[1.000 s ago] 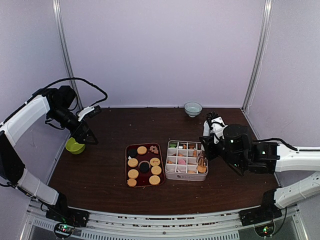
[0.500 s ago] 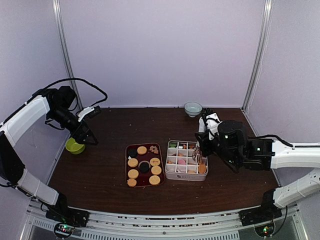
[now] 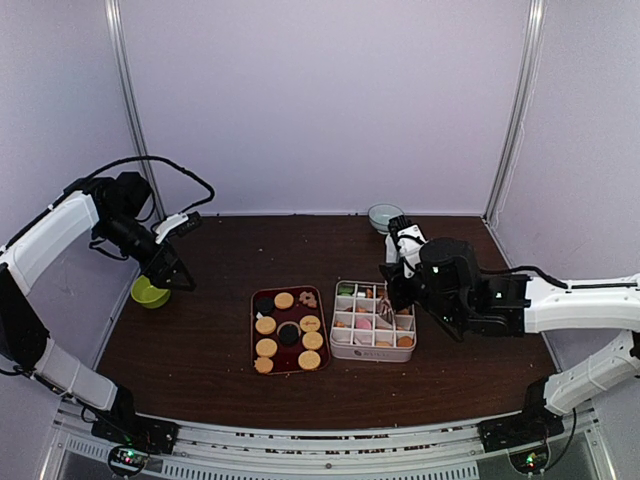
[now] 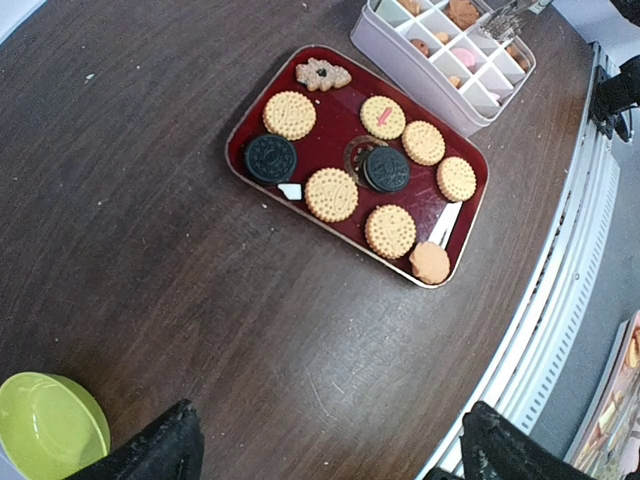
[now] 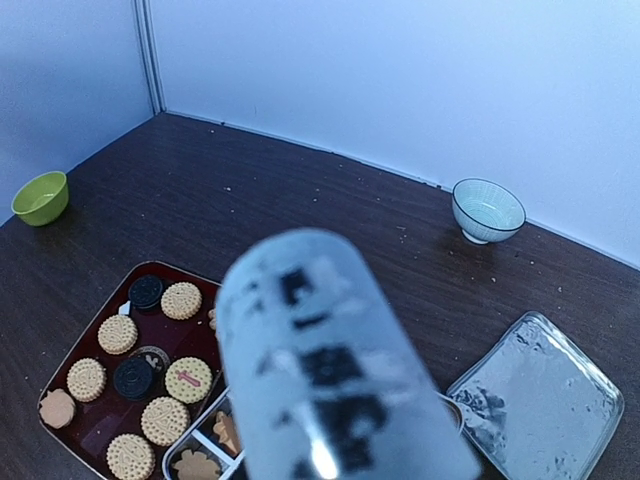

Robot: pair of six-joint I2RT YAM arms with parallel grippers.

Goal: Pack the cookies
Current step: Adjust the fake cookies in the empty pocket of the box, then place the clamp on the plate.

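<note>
While the left end effector point(image 4: 322, 448) is hanging spread wide near the green bowl point(image 3: 149, 292) at the left, the right end effector point(image 3: 395, 282) is pinching metal tongs point(image 4: 508, 14) over the divided box point(image 3: 371, 352), and the cookies point(image 4: 331, 194) are lying on the red tray point(image 4: 330, 140) mid-scene on the tabletop point(image 3: 200, 340) and in that box just right of it.

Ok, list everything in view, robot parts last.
table: one, dark brown, underneath
red tray: one, left of centre
cookies on tray: ten; six golden round, two dark, two flower-shaped
divided box: one, white, right of the tray
cookies in box: several, mixed colours, count unclear
green bowl: one, left edge
pale bowl: one, by back wall
clear lid: one, right of the box
tongs: one pair, metal, over the box
left gripper: open, near the green bowl
right gripper: shut on the tongs
</note>
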